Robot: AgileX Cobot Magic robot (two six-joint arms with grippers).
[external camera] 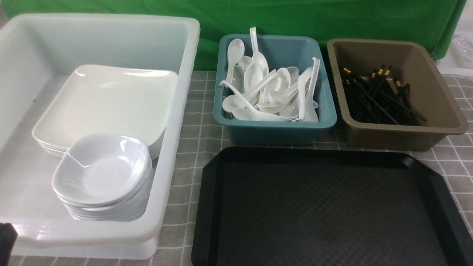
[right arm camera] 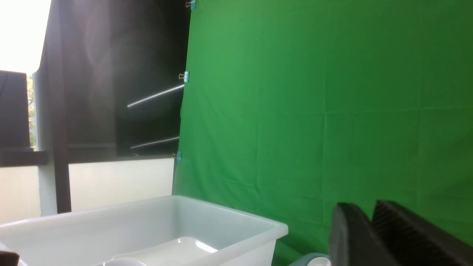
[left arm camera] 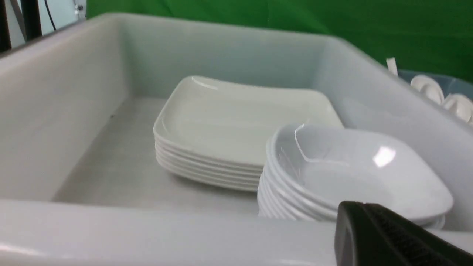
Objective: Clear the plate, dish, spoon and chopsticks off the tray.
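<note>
Nothing lies on the tray [external camera: 325, 207]: its textured black floor is bare in the front view, so the clearing looks finished, and what remains to go wrong is mostly in how the arms leave. The plate [external camera: 107, 105] tops its stack inside the white bin [external camera: 184, 44], and the dish [external camera: 103, 168] tops a taller stack just in front of it, overlapping the plates' near corner. Spoons [external camera: 258, 94] are heaped loosely in the teal tub [external camera: 275, 127], several handles poking above its rim, and the chopsticks [external camera: 380, 98] lie crisscrossed in the brown tub [external camera: 402, 135]. The left gripper [left arm camera: 391, 236] sits low at the bin's near wall, close to the dish stack, with its jaws together and empty; a careless sweep toward the stack could nudge the tilted top dish or tip the pile. The right gripper [right arm camera: 388, 236] is raised, facing the green backdrop, its 2 fingers showing only a narrow gap and nothing visible between them; I cannot tell whether they are parting or closing. If it drops toward the teal tub, it could catch a protruding handle and flick a spoon onto the table.
</note>
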